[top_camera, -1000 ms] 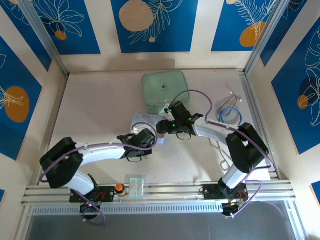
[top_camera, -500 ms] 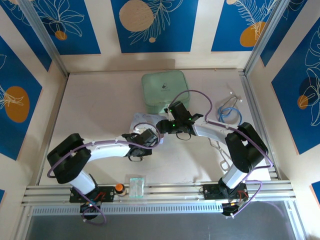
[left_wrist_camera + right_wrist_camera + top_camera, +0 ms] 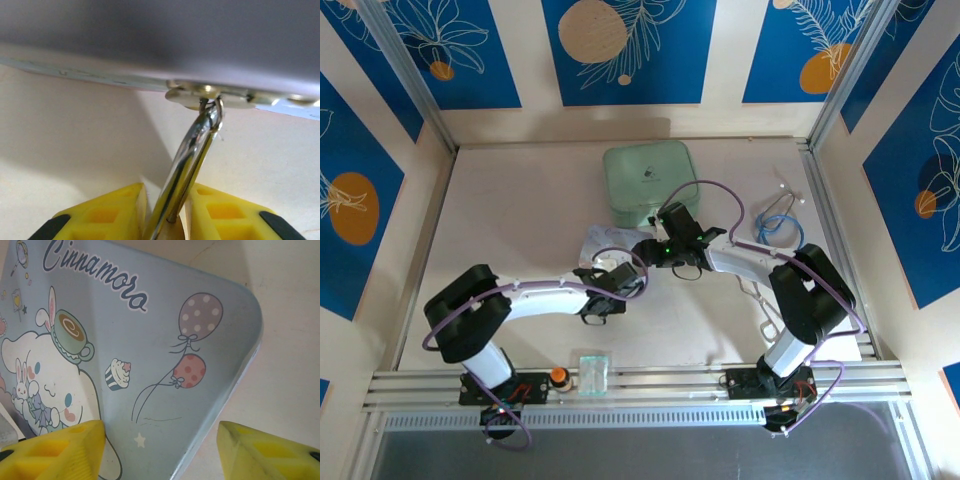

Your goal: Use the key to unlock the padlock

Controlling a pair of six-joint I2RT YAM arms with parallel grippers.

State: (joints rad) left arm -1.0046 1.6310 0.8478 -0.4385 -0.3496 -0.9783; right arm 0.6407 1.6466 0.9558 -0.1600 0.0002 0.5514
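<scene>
In the left wrist view the padlock's silver shackle (image 3: 192,150) rises between my yellow fingers (image 3: 107,212) to a metal loop (image 3: 207,95) on the edge of the pale blue cartoon tin (image 3: 200,40). A sliver of its brass body (image 3: 172,231) shows at the frame's bottom. My left gripper (image 3: 167,200) (image 3: 620,280) is opening around the padlock. My right gripper (image 3: 160,450) (image 3: 645,250) hangs open over the tin's printed lid (image 3: 150,340), gripping nothing. The key is out of view.
A pale green case (image 3: 648,183) lies behind the tin (image 3: 603,240). A blue cable loop (image 3: 780,228) and white-handled scissors (image 3: 765,305) lie at the right. A small clear box (image 3: 592,372) sits on the front rail.
My left arm has swung rightward, carrying its gripper a little closer to the tin's near edge. The right arm has barely moved.
</scene>
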